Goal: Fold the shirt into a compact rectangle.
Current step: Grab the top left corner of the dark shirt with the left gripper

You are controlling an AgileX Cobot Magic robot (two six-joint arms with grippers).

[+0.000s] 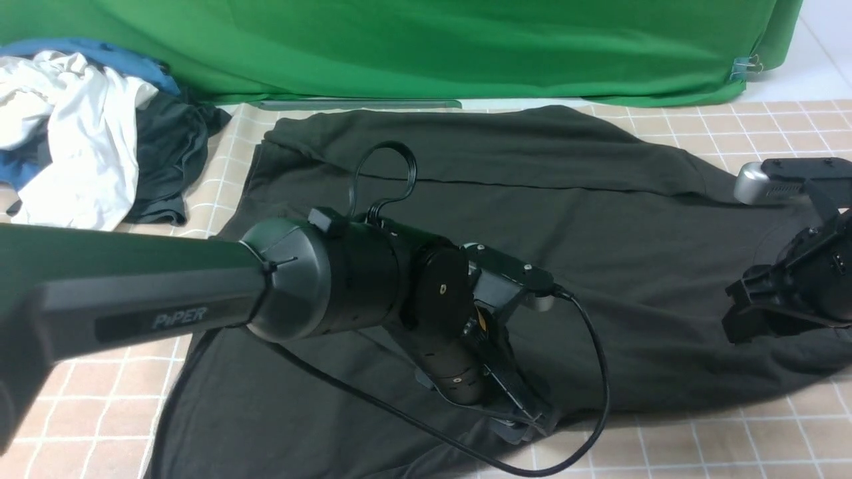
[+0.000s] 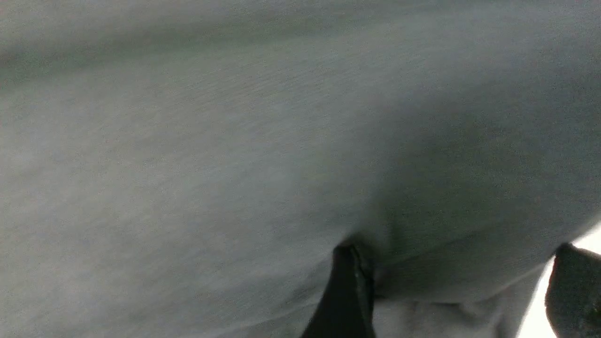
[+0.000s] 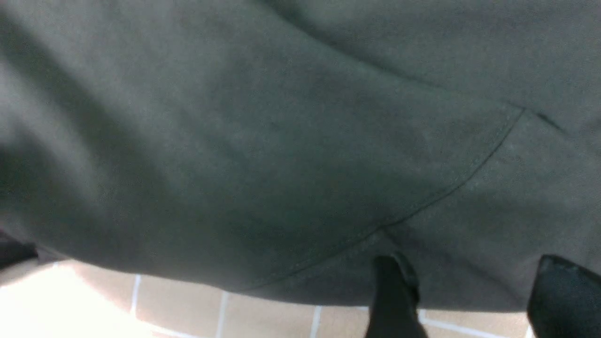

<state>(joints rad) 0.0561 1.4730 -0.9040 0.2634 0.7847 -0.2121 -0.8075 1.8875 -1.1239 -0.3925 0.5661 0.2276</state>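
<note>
The black shirt [image 1: 599,266] lies spread flat over the tiled table, with its far part folded over along a straight crease. Its chest print and neck label are hidden. My left gripper [image 1: 526,422] is down at the shirt's near edge. In the left wrist view, the left gripper [image 2: 458,291] is open, with a bulge of shirt cloth [image 2: 235,141] between its fingers [image 2: 347,291]. My right gripper [image 1: 745,326] hovers at the shirt's right side. The right wrist view shows this gripper [image 3: 474,295] open above the shirt's hem [image 3: 446,192] and edge.
A pile of white [image 1: 73,133], blue and dark grey [image 1: 166,153] clothes lies at the back left. A green backdrop [image 1: 426,46] hangs behind the table. Bare beige tiles [image 1: 732,439] show near the front right. The left arm's cable [image 1: 599,399] loops over the shirt.
</note>
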